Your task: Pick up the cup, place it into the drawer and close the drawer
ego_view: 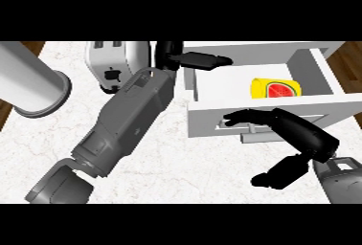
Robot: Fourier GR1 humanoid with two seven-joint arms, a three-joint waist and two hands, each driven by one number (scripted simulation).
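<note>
A yellow cup (274,88) with a watermelon picture lies on its side inside the open white drawer (212,88), toward its right half. My left hand (191,60) reaches over the drawer's left wall at the back, its fingers straight and holding nothing. My right hand (297,131) is at the drawer's front panel (205,123), its bent fingers resting against the front beside the handle (258,128), thumb hanging below. The cup sits free of both hands.
A white toaster (113,60) stands behind my left forearm at the counter's back. A large grey cylinder (32,83) stands at the left. Wooden floor shows beyond the counter's edges on both sides.
</note>
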